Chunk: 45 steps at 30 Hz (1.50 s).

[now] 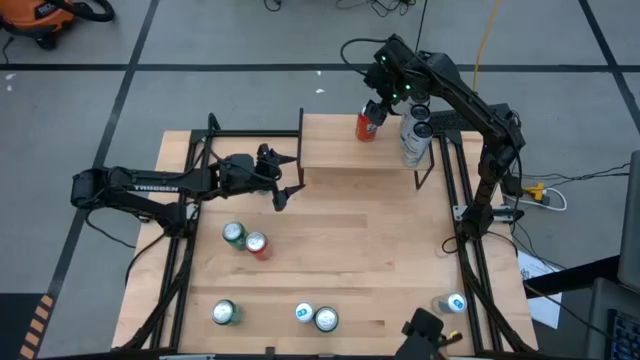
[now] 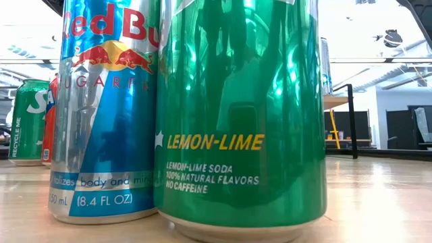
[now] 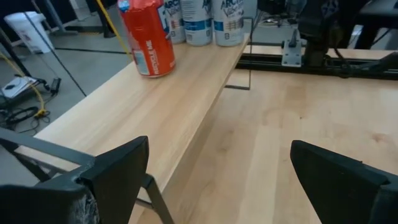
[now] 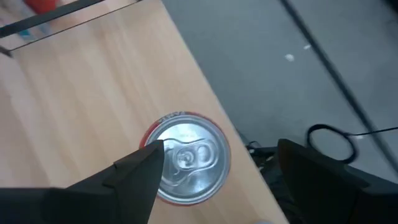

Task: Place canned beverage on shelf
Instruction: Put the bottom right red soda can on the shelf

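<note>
High view: the right hand (image 1: 376,108) hangs wide open over the red can (image 1: 367,127) on the shelf (image 1: 340,148). The left hand (image 1: 285,178), also wide open, hovers beside the shelf.

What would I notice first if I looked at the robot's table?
First, the right gripper hanging open right above a red can standing on the shelf at the table's far edge, beside some tall white cans. Then the loose cans scattered over the near table, such as a green one.

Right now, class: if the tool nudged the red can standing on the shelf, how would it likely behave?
The red can stands upright near the shelf edge, so a push could tip it off. Its smooth round wall looks slippery and would probably roll once down.
</note>
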Each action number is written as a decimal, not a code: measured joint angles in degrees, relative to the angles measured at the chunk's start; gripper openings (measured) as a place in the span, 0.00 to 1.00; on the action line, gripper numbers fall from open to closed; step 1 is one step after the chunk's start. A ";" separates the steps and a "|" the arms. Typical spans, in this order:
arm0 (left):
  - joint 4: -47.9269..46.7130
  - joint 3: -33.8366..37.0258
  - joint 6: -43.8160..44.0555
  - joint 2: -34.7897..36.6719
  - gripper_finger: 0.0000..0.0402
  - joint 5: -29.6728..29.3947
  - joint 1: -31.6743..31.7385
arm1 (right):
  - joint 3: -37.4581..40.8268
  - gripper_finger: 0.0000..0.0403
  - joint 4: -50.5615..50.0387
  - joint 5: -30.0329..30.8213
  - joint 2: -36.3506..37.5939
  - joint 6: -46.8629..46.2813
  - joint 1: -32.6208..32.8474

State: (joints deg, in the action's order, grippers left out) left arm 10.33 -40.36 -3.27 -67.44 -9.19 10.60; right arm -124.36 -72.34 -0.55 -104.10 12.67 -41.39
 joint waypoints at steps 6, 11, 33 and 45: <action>-0.23 0.00 -0.02 0.00 0.96 -0.33 -0.16 | 0.00 0.74 -0.36 -5.00 -1.27 0.09 -1.77; -0.58 0.00 -0.05 0.00 0.96 -0.33 -0.14 | 0.00 0.74 -0.32 -8.59 -1.15 0.31 -1.79; -0.53 0.00 -0.11 -0.02 0.96 -0.31 -0.14 | 4.36 0.65 1.16 -6.82 -0.93 -5.88 -1.61; -0.53 0.00 -0.11 -0.04 0.96 -0.31 -0.14 | 4.85 0.60 0.26 3.72 -0.91 -17.19 -0.82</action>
State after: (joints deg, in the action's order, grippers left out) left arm 9.80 -40.36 -3.38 -67.48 -9.50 10.46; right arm -119.50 -72.08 3.17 -105.01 -4.52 -42.22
